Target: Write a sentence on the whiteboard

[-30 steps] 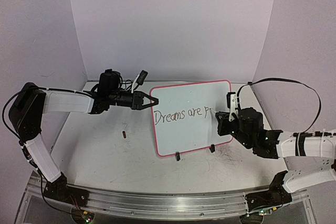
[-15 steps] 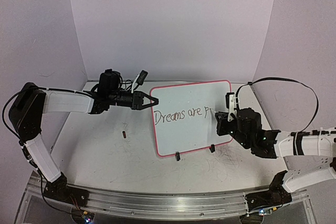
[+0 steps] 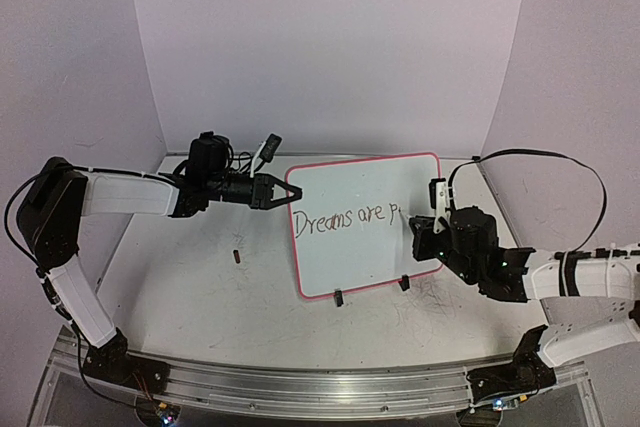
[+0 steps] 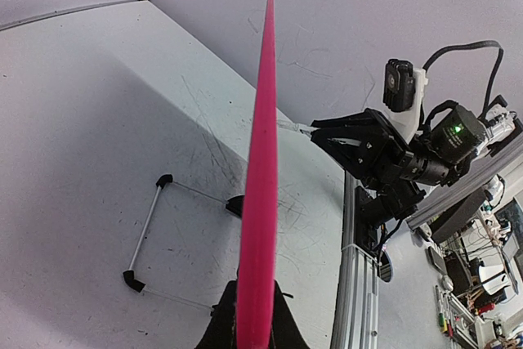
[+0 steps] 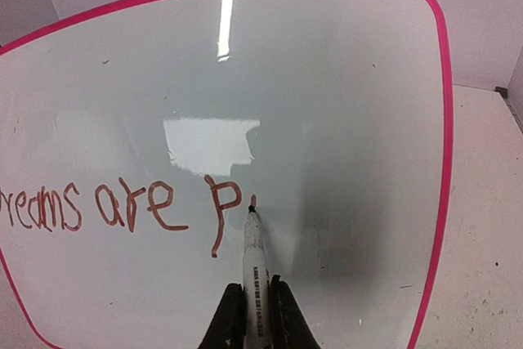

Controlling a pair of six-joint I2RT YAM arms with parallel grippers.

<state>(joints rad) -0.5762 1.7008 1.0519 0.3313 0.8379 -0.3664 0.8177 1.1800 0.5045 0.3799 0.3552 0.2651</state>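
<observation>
Pale walls [image 3: 330, 47] close in a scuffed white table [image 3: 200, 292], where the whiteboard [image 3: 372, 179] stands mid-table, propped on black feet [image 3: 339, 297]. The left claw [image 3: 293, 195] pinches its pink left rim. The right claw [image 5: 253, 316] is clamped on a marker [image 5: 253, 263], whose tip touches the board just after "Dreams are p", the sentence [image 5: 122, 204] so far.

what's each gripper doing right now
left gripper: closed on the left edge of the whiteboard
right gripper: closed on a marker, tip touching the whiteboard
</observation>
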